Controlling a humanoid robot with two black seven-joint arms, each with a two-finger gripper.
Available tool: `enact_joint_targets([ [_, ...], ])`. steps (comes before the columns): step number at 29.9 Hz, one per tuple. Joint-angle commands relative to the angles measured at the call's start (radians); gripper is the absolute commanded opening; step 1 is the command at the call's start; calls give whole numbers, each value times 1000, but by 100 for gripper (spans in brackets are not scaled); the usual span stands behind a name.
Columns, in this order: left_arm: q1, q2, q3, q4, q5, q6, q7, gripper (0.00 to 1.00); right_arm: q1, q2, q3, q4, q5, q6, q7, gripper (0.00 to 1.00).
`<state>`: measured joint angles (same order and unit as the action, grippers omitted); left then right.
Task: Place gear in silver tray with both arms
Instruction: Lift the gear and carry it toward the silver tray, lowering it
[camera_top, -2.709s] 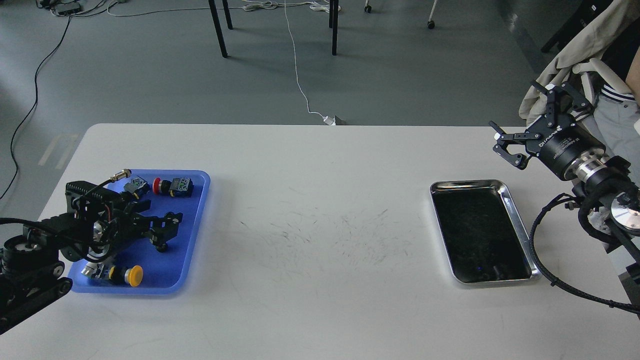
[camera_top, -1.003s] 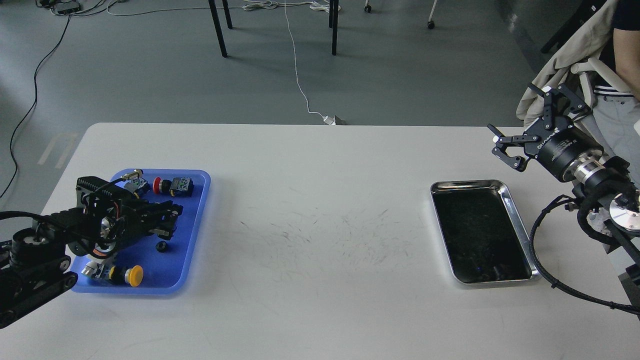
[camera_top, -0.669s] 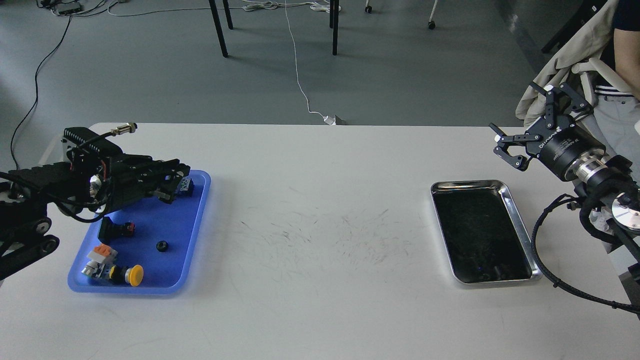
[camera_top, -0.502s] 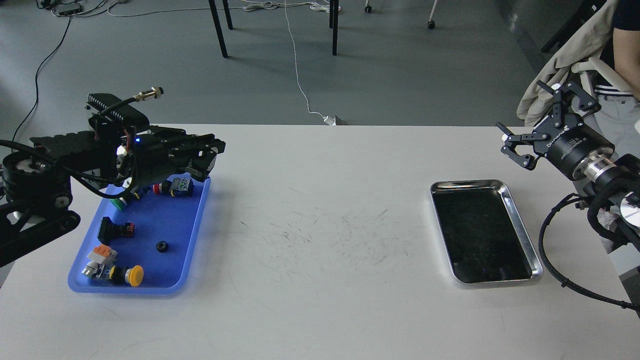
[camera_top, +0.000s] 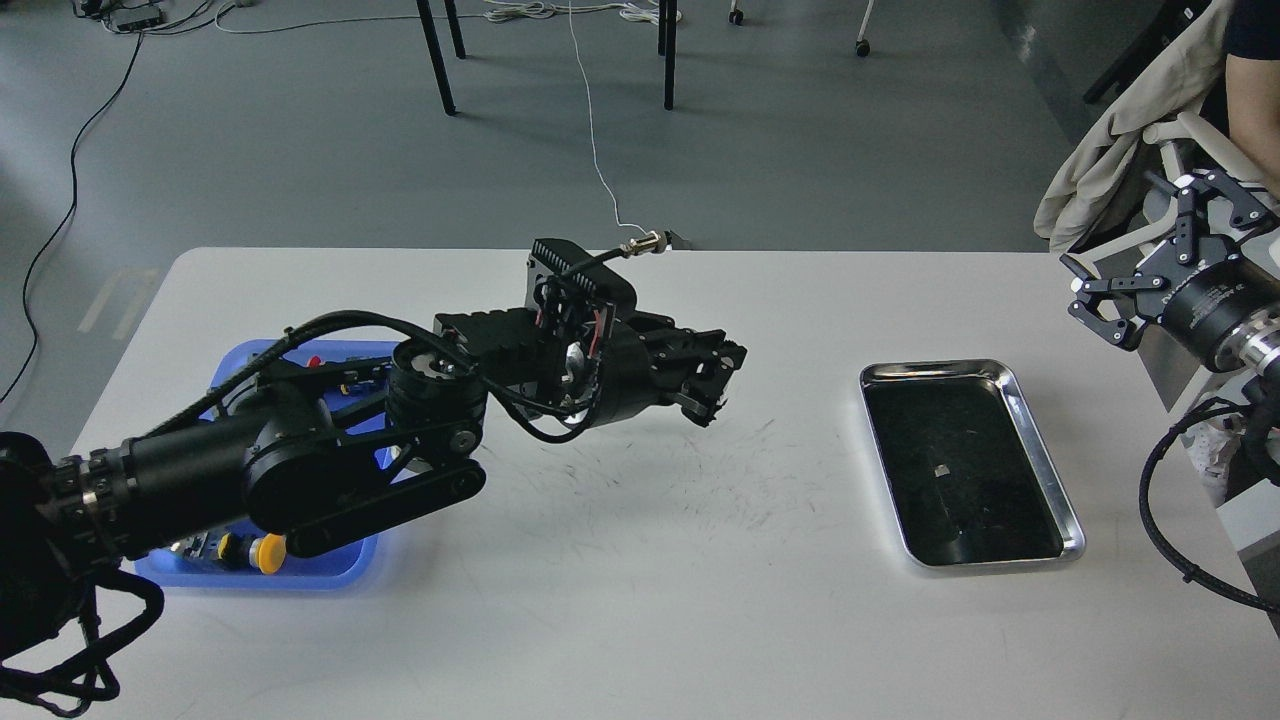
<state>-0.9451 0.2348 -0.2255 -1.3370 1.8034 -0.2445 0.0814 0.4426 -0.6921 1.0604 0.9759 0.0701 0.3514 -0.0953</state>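
Left claw (camera_top: 708, 388): Hangs above the bench (camera_top: 620, 600), well to the left of the silver tray (camera_top: 935, 368) and pointing toward it. Its 2 fingers show as 1 dark mass, so whether they are apart, together or clamped on something cannot be told.

Right claw (camera_top: 1140, 255): Fingers spread wide and holding nothing, raised beyond the silver tray's far right corner, off the bench edge.

Gear: Not to be made out anywhere. It may sit between the left claw's fingers, or in the blue tray (camera_top: 330, 577) at the far left of the silver tray, most of which is hidden behind the left arm.

Silver tray: Lies flat on the bench and holds no gear; only a small pale fleck shows on its dark bottom.

Handling: A gear is likely small, light and rigid, with a hard surface that could slip or roll. A pinch across its toothed rim looks the safest hold, followed by a low release so it does not bounce on steel.

Heading and axis: The gear's facing cannot be told. The silver tray's long axis runs near to far, its near end swung slightly right.

Other items: 1 yellow button (camera_top: 266, 547) peeks out at the blue tray's near edge.
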Motion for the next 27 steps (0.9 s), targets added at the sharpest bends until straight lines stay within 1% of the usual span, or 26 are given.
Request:
enact_joint_targets([
  [1, 9, -123, 26, 84, 13, 13, -2, 10, -2, -1, 1, -2, 0, 1, 2, 99],
  [5, 43, -235, 28, 163, 11, 27, -2, 10, -2, -1, 1, 0, 0, 1, 2, 99],
  [14, 121, -235, 28, 318, 2, 56, -14, 10, -2, -3, 4, -2, 0, 1, 2, 99],
  [19, 150, -235, 61, 322, 4, 67, -17, 10, -2, -3, 4, -2, 0, 1, 2, 99],
  [22, 167, -235, 63, 311, 4, 68, -22, 11, -2, -3, 4, 0, 0, 3, 2, 99],
  [27, 221, -235, 64, 288, 8, 70, -17, 11, -2, -3, 4, 0, 0, 5, 2, 99],
])
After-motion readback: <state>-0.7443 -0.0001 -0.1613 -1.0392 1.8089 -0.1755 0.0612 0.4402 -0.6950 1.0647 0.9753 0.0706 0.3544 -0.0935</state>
